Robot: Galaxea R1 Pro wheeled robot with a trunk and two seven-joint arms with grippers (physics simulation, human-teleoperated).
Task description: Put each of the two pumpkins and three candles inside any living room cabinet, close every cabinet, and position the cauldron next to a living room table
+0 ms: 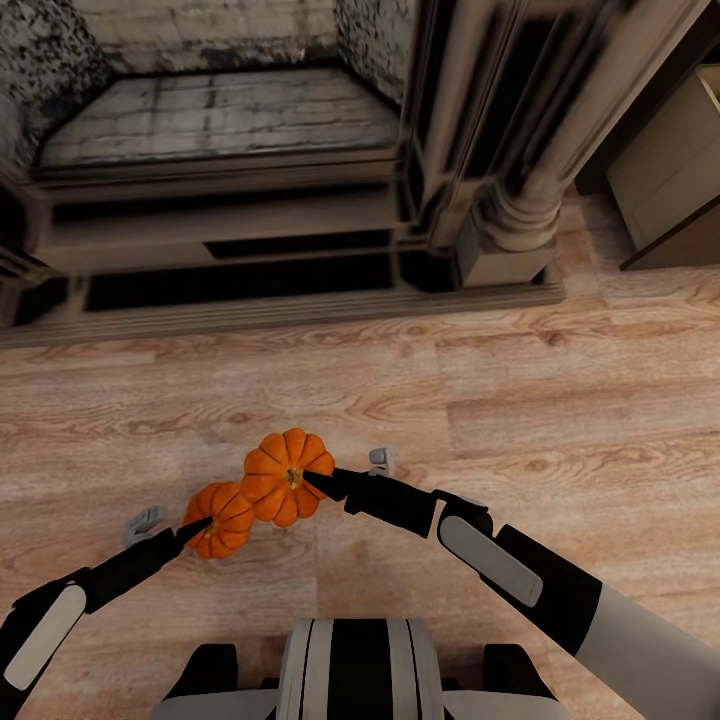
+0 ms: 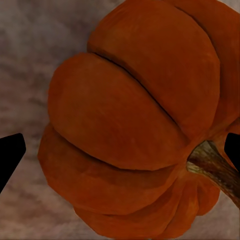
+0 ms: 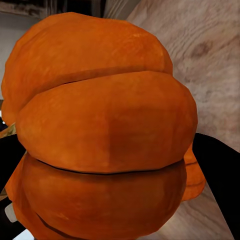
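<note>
Pumpkins sit in both my pincers above the wood floor (image 1: 520, 400). My left pincer (image 1: 205, 525) is clamped on the nearer pumpkin (image 1: 222, 520); my right pincer (image 1: 310, 480) is clamped on the second pumpkin (image 1: 285, 478), touching the first. Beyond them stands the fireplace (image 1: 250, 180), and right of it, an open cabinet drawer (image 1: 670, 170).

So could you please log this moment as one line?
left gripper: on near pumpkin | right gripper: on far pumpkin | pumpkins touching | fireplace ahead

Black arms with light grey panels, pale forearm shell, striped trunk
</note>
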